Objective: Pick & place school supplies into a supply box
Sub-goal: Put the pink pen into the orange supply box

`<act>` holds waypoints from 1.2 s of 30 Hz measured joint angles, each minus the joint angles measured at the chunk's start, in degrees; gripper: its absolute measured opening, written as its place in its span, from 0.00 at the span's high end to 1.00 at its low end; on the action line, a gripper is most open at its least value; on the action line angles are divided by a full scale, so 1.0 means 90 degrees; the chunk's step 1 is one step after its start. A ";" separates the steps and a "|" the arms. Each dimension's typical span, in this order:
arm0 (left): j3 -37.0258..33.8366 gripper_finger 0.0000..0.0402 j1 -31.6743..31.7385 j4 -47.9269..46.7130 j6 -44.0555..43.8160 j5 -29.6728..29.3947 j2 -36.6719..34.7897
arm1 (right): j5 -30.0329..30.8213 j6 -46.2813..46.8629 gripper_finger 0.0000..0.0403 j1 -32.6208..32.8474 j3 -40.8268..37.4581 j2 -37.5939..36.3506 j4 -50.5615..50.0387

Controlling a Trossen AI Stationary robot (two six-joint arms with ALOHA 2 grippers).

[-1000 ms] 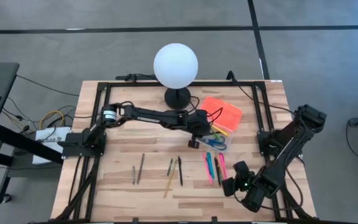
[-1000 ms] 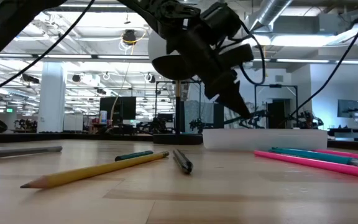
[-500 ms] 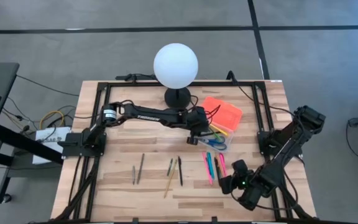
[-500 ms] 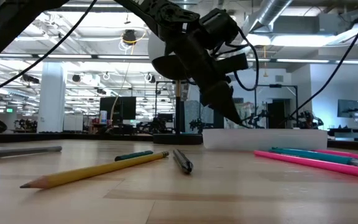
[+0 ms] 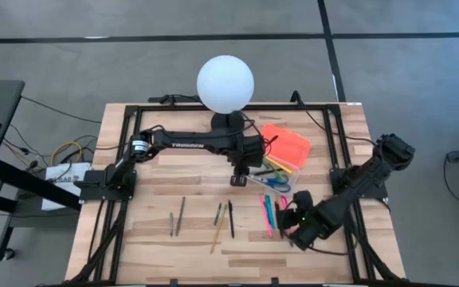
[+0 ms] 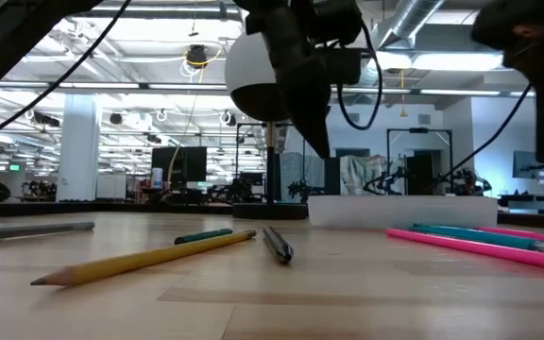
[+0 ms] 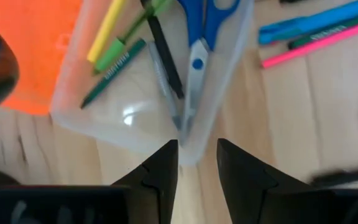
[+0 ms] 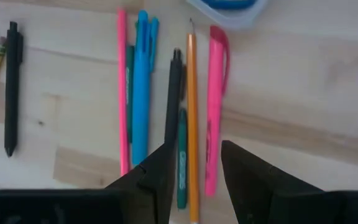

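left fingers point(image 7: 194, 168) | empty | above box point(image 7: 92, 118) corner, scissors point(image 7: 197, 56) inside

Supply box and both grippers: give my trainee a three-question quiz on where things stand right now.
1. True or false: the blue-handled scissors lie inside the supply box.
2. Which gripper hangs over the pink, blue and orange pens: A left gripper, B right gripper?
3. Fill in: the box's orange lid is ____ (open or closed).

Key: 1 true. 2 B. 3 open.
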 joint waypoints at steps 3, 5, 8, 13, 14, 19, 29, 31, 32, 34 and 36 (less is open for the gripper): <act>0.0177 0.74 -0.0004 -0.0199 -0.0146 0.0255 0.0000 | 0.0000 -0.0184 0.70 -0.0125 0.0000 0.0002 -0.0005; 0.0285 0.74 -0.0017 -0.0244 -0.0215 0.0443 0.0000 | -0.0001 -0.0189 0.70 -0.0173 0.0002 0.0083 -0.0002; 0.0470 0.74 -0.0069 -0.0268 -0.0256 0.0609 -0.0007 | -0.0159 -0.0199 0.70 -0.0167 0.0002 0.0314 0.0080; 0.0697 0.74 -0.0174 -0.0270 -0.0195 0.0641 -0.0010 | -0.0584 -0.0096 0.70 -0.0110 -0.0003 0.0848 0.0435; 0.0743 0.74 -0.0189 -0.0277 -0.0165 0.0641 -0.0010 | -0.0587 -0.0041 0.70 -0.0111 -0.0003 0.0921 0.0451; 0.0806 0.74 -0.0216 -0.0228 -0.0100 0.0641 -0.0015 | -0.0582 0.0016 0.70 -0.0128 -0.0001 0.1151 0.0651; 0.0814 0.74 -0.0211 -0.0219 -0.0045 0.0622 -0.0015 | -0.0338 0.0106 0.70 -0.0140 0.0000 0.1144 0.0267; 0.0814 0.74 -0.0211 -0.0215 -0.0040 0.0610 -0.0015 | -0.0272 0.0096 0.70 -0.0140 0.0000 0.1144 0.0263; 0.0814 0.74 -0.0213 -0.0214 -0.0038 0.0591 -0.0015 | -0.0272 0.0083 0.70 -0.0145 0.0000 0.1144 0.0245; 0.0814 0.74 -0.0214 -0.0214 -0.0035 0.0551 -0.0015 | -0.0267 0.0080 0.70 -0.0148 -0.0007 0.1144 0.0196; 0.0814 0.74 -0.0211 -0.0214 -0.0032 0.0543 -0.0015 | -0.0260 0.0059 0.70 -0.0165 -0.0069 0.1203 0.0321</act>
